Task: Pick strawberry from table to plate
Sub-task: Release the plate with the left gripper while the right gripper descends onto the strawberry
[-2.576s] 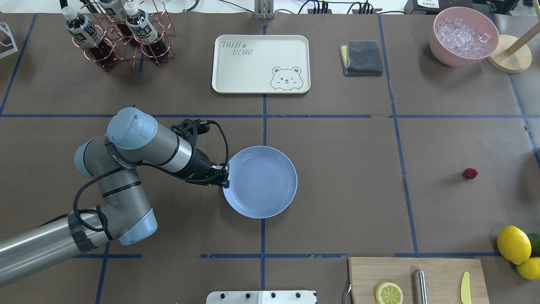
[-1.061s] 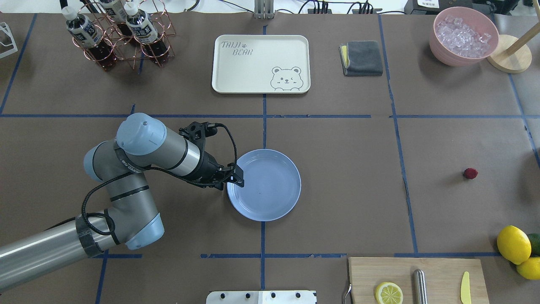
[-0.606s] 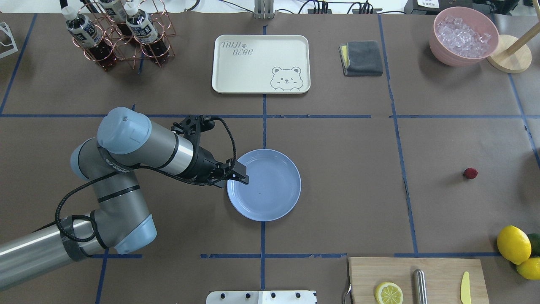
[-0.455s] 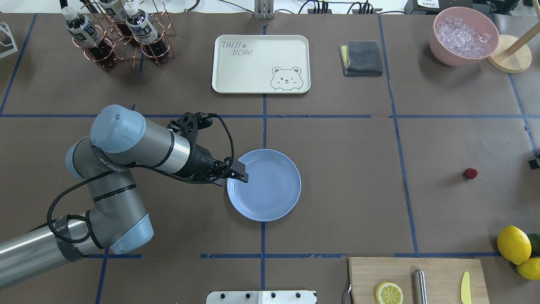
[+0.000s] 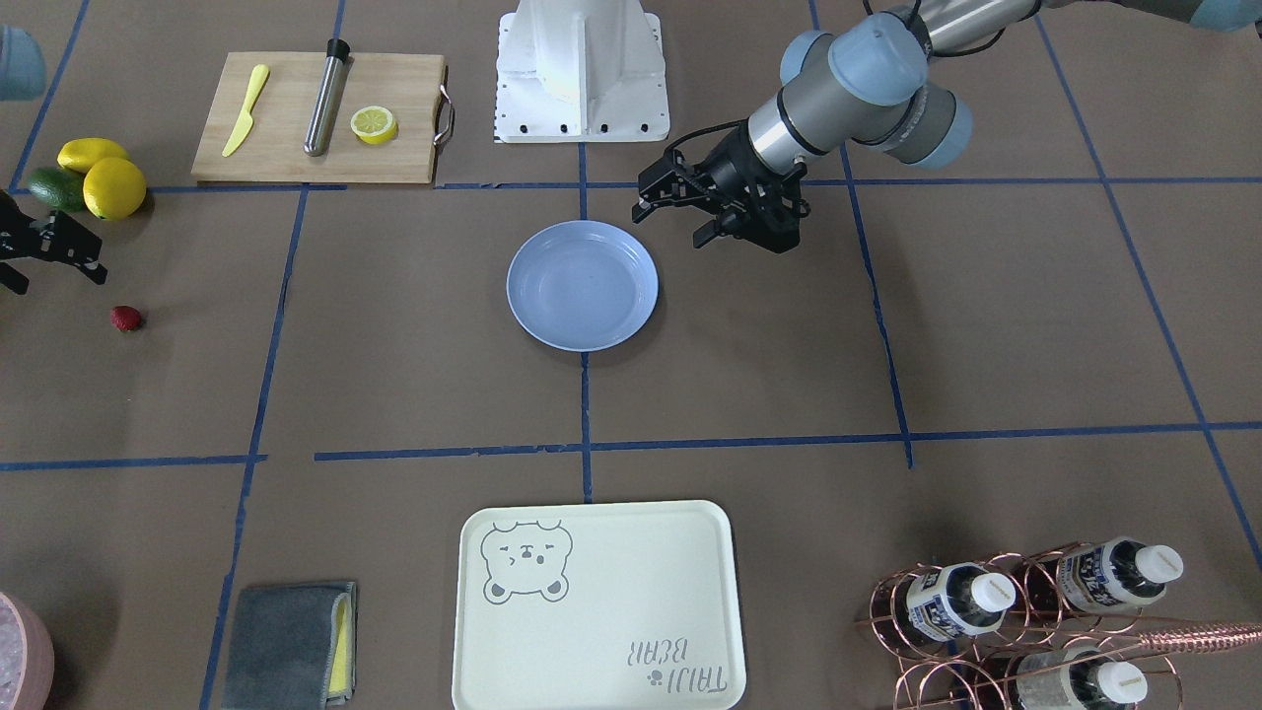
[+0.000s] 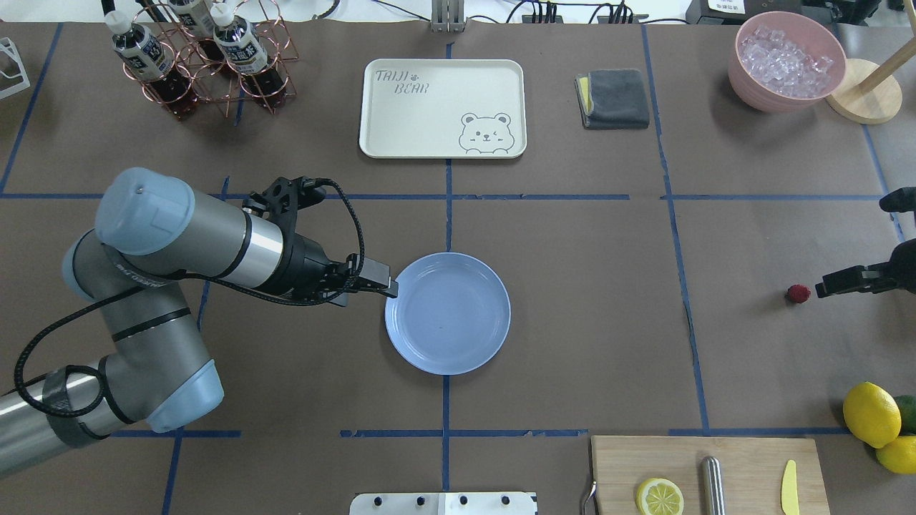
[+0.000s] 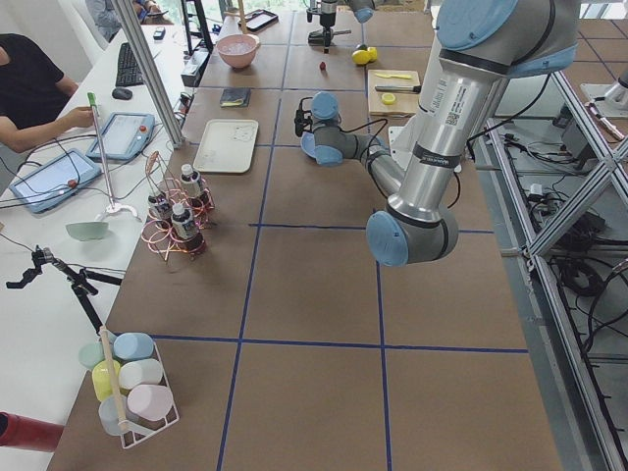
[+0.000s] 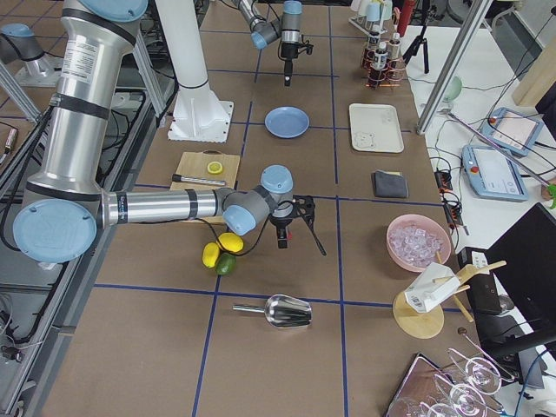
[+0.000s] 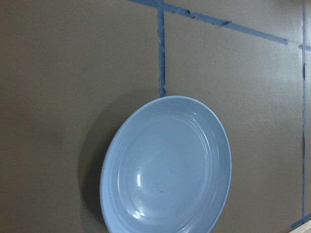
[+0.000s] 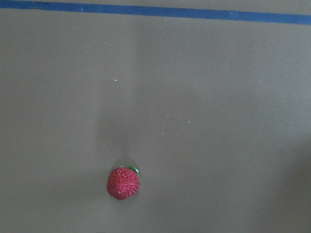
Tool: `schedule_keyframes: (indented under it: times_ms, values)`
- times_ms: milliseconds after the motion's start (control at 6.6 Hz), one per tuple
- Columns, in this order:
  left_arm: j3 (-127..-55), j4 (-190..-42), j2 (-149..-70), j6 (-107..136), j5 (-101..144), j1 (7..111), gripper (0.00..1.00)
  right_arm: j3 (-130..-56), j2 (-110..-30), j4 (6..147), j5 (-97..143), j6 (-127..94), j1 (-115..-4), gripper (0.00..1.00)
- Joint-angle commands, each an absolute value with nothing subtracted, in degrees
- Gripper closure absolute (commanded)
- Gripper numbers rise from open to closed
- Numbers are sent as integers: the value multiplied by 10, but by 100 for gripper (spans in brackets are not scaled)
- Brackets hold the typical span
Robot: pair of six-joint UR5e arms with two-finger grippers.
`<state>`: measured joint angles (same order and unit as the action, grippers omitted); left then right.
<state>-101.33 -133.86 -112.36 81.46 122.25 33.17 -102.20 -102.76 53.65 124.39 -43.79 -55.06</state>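
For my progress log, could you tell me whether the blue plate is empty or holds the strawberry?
Empty: the plate shows bare glaze, and the strawberry lies on the table well apart.

- The plate [image 6: 448, 312] is lying on the counter [image 6: 587, 243], near its middle.
- The left end effector [image 6: 390, 288] is hanging just beside the plate's rim, on the robot's left.
- The strawberry [image 6: 798, 293] is lying on the counter well to the robot's right of the plate.
- The right end effector [image 6: 823, 290] is hovering just beside the strawberry, on the side away from the plate.
- The tray [image 6: 442, 107] is lying beyond the plate, away from the robot.
- The cutting board [image 6: 708, 472] is sitting to the plate's right, nearer the robot.
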Motion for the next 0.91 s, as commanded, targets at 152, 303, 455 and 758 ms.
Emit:
schedule_keyframes:
  times_ms: [152, 303, 455, 758]
  values:
    - [-1024, -1338, -1107, 857, 1220, 332, 0, -978, -993, 527, 1213, -464, -507, 1]
    - [-1024, -1338, -1107, 860, 1219, 332, 0, -965, -992, 511, 1211, -464, -506, 5]
    - [-1025, -1338, -1107, 861, 1218, 332, 0, -950, -991, 495, 1197, -465, -501, 6]
    - [-1026, -1338, -1108, 862, 1218, 332, 0, -943, -973, 491, 1192, -468, -497, 14]
